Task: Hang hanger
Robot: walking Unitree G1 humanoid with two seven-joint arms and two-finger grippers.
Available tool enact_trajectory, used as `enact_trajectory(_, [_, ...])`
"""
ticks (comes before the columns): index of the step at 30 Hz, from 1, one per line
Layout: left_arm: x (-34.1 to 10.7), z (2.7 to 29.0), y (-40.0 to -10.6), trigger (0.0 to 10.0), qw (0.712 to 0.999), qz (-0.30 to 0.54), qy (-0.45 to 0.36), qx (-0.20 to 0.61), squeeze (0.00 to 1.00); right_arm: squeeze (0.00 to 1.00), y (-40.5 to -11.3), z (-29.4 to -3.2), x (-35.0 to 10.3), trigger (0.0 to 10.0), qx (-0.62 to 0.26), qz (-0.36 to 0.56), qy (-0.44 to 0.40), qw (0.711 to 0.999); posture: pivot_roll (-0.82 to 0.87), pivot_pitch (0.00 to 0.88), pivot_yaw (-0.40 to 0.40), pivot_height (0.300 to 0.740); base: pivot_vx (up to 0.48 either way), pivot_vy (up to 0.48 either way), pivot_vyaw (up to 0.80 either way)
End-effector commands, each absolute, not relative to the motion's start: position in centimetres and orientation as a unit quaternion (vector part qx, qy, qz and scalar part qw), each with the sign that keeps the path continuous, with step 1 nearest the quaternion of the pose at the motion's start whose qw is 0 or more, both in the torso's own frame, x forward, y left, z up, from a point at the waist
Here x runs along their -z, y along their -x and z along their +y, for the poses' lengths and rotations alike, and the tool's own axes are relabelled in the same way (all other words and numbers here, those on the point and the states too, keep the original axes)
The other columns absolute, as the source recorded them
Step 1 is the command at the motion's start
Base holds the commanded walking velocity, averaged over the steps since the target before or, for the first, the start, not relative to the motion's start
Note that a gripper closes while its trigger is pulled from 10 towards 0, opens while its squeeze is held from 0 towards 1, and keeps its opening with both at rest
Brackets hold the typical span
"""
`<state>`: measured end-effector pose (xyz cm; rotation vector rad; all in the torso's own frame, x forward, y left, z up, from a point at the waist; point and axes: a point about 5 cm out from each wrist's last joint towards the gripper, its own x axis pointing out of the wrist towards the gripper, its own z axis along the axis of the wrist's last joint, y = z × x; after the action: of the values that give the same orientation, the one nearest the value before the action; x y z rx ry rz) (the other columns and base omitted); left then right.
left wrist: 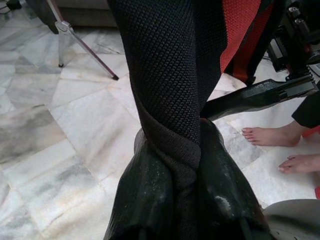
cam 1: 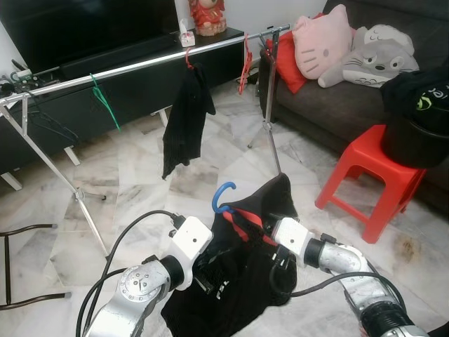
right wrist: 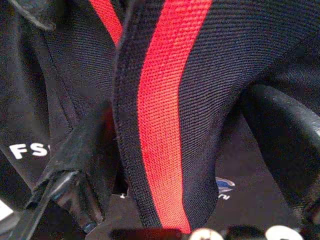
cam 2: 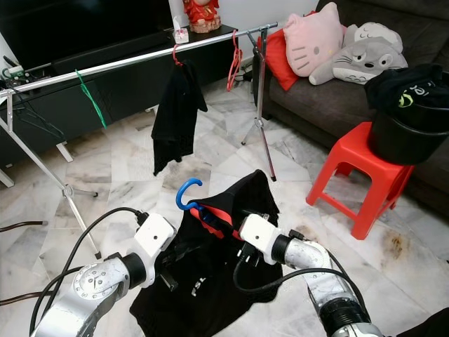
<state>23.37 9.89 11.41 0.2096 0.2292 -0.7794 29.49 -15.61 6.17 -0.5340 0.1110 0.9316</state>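
A black garment with red stripes (cam 1: 242, 281) hangs on a blue hanger whose hook (cam 1: 222, 196) sticks up from the collar. I hold it low in front of me with my left arm. My left gripper (cam 1: 208, 279) is shut on a twisted fold of the black mesh fabric (left wrist: 170, 90), pinched between its fingers (left wrist: 145, 195). On the garment's other side, near the collar, my right gripper (cam 1: 272, 246) has a red-striped band (right wrist: 160, 125) between its fingers (right wrist: 80, 160). The silver clothes rail (cam 1: 140, 67) runs across the room further ahead, above the hanger.
On the rail hang a black garment on a red hanger (cam 1: 186, 116), a green hanger (cam 1: 105, 102) and a red hanger (cam 1: 244, 64). A red stool (cam 1: 372, 172) with a black bucket (cam 1: 414, 133) stands right, before a sofa (cam 1: 337, 98). A person's bare feet (left wrist: 270, 136) are nearby.
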Motion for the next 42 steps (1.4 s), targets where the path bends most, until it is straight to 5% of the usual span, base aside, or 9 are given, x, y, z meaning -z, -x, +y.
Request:
enact_trajectory(1, [-12.3,9.8,-23.4,10.0,0.912,0.097,-0.096,0.386,0.00,0.00,-29.9,-15.6,-6.3,10.0,-0.422,0.049,0.269,0.864,-0.16,0.000,0.073,0.732,0.000,0.000,0.00])
enact_trajectory(2, [-12.1,9.8,-23.4,10.0,0.912,0.099,-0.096,0.386,0.00,0.00,-30.2,-16.1,-6.2,2.5,-0.391,0.052,0.285,0.874,-0.15,0.000,0.072,0.732,0.000,0.000,0.00])
enact_trajectory(3, [-12.1,9.8,-23.4,10.0,0.912,0.101,-0.096,0.385,0.00,0.00,-30.5,-16.4,-6.1,2.5,-0.370,0.053,0.295,0.879,-0.15,0.000,0.072,0.732,0.000,0.000,0.00])
enact_trajectory(4, [-11.9,9.8,-23.4,10.0,0.913,0.102,-0.095,0.384,0.00,0.00,-30.6,-16.7,-6.1,0.0,-0.355,0.055,0.302,0.883,-0.16,0.000,0.073,0.732,0.000,0.000,0.00])
enact_trajectory(37, [-11.2,10.4,-23.5,10.0,0.918,0.116,-0.101,0.366,0.00,0.00,-30.7,-16.4,-6.1,0.0,-0.325,0.046,0.286,0.900,-0.16,0.000,0.070,0.732,0.000,0.000,0.00])
enact_trajectory(38, [-11.1,10.5,-23.5,10.0,0.919,0.117,-0.101,0.362,0.00,0.00,-29.8,-16.5,-6.0,10.0,-0.334,0.038,0.274,0.901,-0.16,0.000,0.068,0.732,0.000,0.000,0.00])
enact_trajectory(42, [-10.8,10.9,-23.6,10.0,0.922,0.119,-0.103,0.353,0.00,0.00,-27.9,-16.9,-6.1,10.0,-0.337,0.021,0.243,0.909,-0.16,0.000,0.069,0.732,0.000,0.000,0.00])
